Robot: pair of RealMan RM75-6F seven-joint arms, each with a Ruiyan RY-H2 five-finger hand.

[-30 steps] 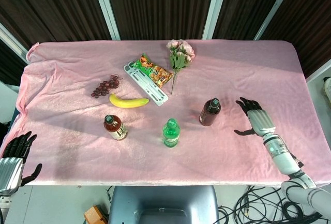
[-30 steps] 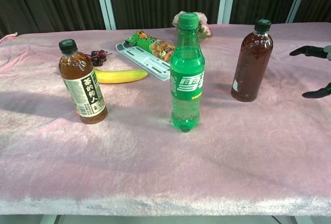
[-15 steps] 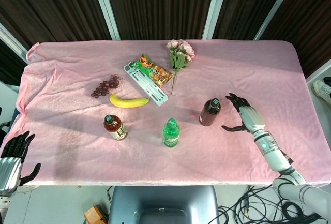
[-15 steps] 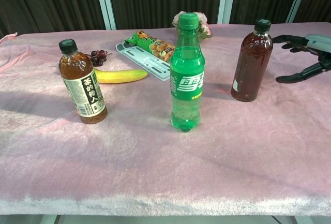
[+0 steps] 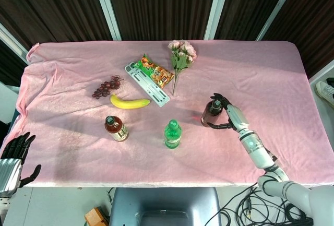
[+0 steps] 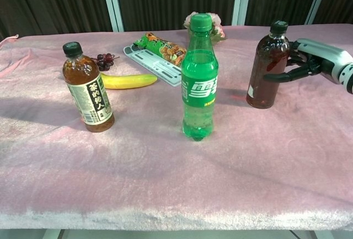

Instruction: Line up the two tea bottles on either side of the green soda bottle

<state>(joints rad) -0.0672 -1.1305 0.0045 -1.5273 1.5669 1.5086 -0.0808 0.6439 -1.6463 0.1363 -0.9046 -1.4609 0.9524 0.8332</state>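
Head view: two tea bottles and one green soda bottle point(image 5: 173, 133) stand upright on the pink cloth point(image 5: 271, 80). Left tea bottle point(image 5: 116, 128) stands apart, left of the soda; right tea bottle point(image 5: 211, 113) sits right of it and a little farther back. Right hand point(image 5: 225, 115) wraps around the right bottle, fingers touching its side. Left hand point(image 5: 14, 155) hangs off the table's near-left edge, fingers spread, holding nothing. Also one banana point(image 5: 129, 102), one grape bunch point(image 5: 107, 86), one snack packet point(image 5: 155, 71), one flower sprig point(image 5: 180, 55).

The head view looks steeply down from above the near edge, taking in the whole table point(image 5: 271, 69). The chest view sits low and close, facing across it; both share the soda bottle point(image 5: 173, 133) point(image 6: 199, 77).
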